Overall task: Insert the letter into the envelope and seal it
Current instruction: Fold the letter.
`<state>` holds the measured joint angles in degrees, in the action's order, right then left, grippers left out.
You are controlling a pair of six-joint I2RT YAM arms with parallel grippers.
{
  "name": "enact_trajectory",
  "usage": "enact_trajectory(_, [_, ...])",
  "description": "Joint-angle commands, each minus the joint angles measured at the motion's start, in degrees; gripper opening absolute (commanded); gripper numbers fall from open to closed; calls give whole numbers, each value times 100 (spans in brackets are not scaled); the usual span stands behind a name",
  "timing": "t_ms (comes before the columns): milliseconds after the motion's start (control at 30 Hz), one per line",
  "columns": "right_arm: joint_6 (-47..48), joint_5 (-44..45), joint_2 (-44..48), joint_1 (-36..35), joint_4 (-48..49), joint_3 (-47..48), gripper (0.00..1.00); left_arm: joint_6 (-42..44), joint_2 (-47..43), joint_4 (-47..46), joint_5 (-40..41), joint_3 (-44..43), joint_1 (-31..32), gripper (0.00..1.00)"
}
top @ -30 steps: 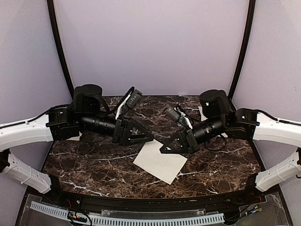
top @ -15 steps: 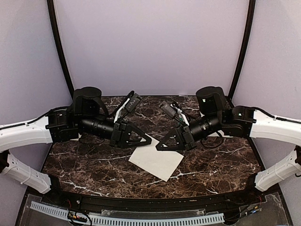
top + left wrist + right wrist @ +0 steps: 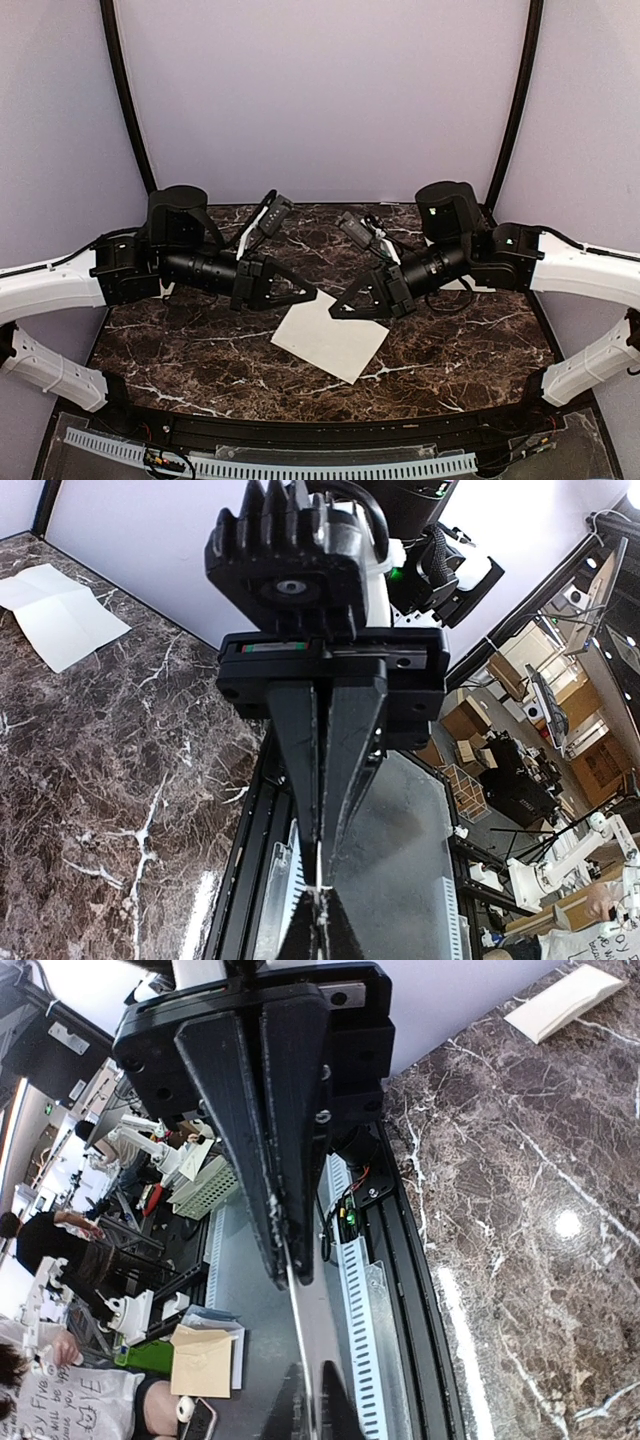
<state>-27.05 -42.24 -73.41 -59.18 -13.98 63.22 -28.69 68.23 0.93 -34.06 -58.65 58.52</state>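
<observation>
The letter (image 3: pixel 330 342), a wide cream sheet, hangs at the table's middle, pinched along its far edge by both grippers. My left gripper (image 3: pixel 313 295) comes in from the left and is shut on the letter's left far corner. My right gripper (image 3: pixel 333 311) comes in from the right and is shut on the same edge right beside it. In each wrist view the letter shows as a thin pale edge (image 3: pixel 320 870) (image 3: pixel 296 1310) running out from closed fingertips. The envelope (image 3: pixel 565 1000), a narrow cream rectangle, lies flat on the marble far from the right gripper.
A second cream sheet with fold creases (image 3: pixel 62 618) lies on the marble table (image 3: pixel 200 350) at the back right, mostly under the right arm in the top view. A black rail and a slotted white strip (image 3: pixel 270 465) run along the near edge. Curved black posts flank the back wall.
The left gripper has shut on the letter's corner. Both grippers and the letter have barely moved.
</observation>
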Motion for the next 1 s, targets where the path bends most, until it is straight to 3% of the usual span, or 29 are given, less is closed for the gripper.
enact_trajectory(0, [-117, 23, 86, -40, 357, 68, 16, -2, -308, -62, 62, 184, 28, 0])
enact_trajectory(167, [-337, 29, 71, -45, 794, 40, 43, -225, -379, -470, 43, 347, 28, 0])
enact_trajectory(300, [-379, 36, -53, -68, 1036, 110, 48, -312, -376, -696, -34, 502, 29, 0])
enact_trajectory(467, [-372, 54, -255, -186, 1027, 263, 31, -400, -447, -830, 54, 567, 32, 0])
enact_trajectory(567, [-371, 136, -271, -252, 968, 253, 9, -440, -529, -828, 164, 595, 32, 0])
enact_trajectory(633, [-370, 232, -263, -274, 868, 240, 0, -424, -567, -741, 254, 581, 28, 0])
enact_trajectory(867, [-363, 578, 20, -294, 752, 18, 0, -347, -629, -516, 441, 537, 12, 0])
enact_trajectory(933, [-371, 633, 97, -295, 712, -50, 14, -321, -643, -452, 462, 508, -2, 0])
enact_trajectory(967, [-366, 656, 139, -289, 688, -86, 15, -312, -652, -383, 504, 493, -24, 0])
